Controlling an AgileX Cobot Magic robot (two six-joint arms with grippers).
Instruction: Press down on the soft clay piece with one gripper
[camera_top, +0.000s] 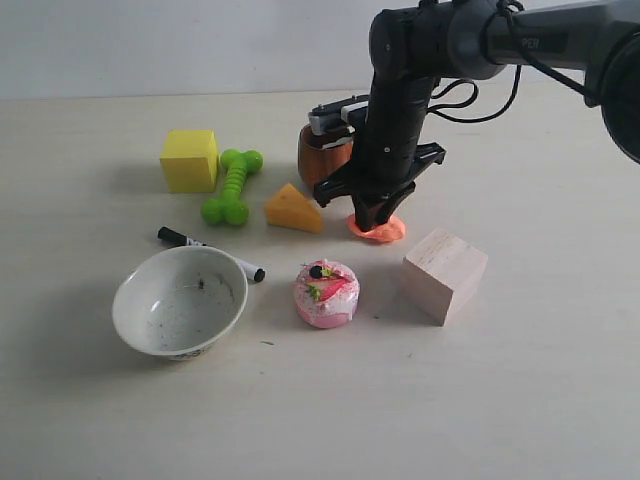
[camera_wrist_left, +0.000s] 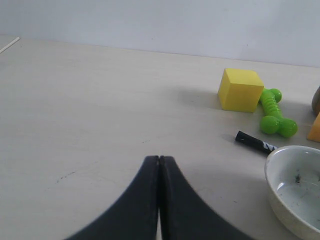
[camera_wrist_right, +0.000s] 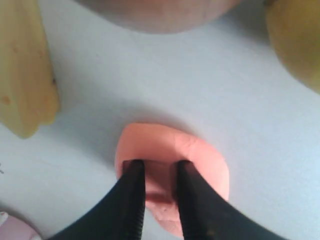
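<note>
The soft clay piece (camera_top: 388, 230) is a flat salmon-orange blob on the table, between the cheese wedge (camera_top: 293, 209) and the wooden block (camera_top: 444, 273). My right gripper (camera_top: 371, 221) points straight down onto it. In the right wrist view its two black fingertips (camera_wrist_right: 134, 167) stand a little apart and are sunk into the top of the clay (camera_wrist_right: 200, 155), with a dented ridge of clay between them. My right gripper (camera_wrist_right: 159, 166) is open. My left gripper (camera_wrist_left: 159, 159) is shut and empty, well above bare table, far from the clay and out of the exterior view.
Around the clay stand a brown rounded object (camera_top: 322, 155) behind the arm, a pink round cake (camera_top: 326, 293), a white bowl (camera_top: 128, 295), a black marker (camera_top: 210, 252), a green bone toy (camera_top: 233, 186) and a yellow cube (camera_top: 189, 160).
</note>
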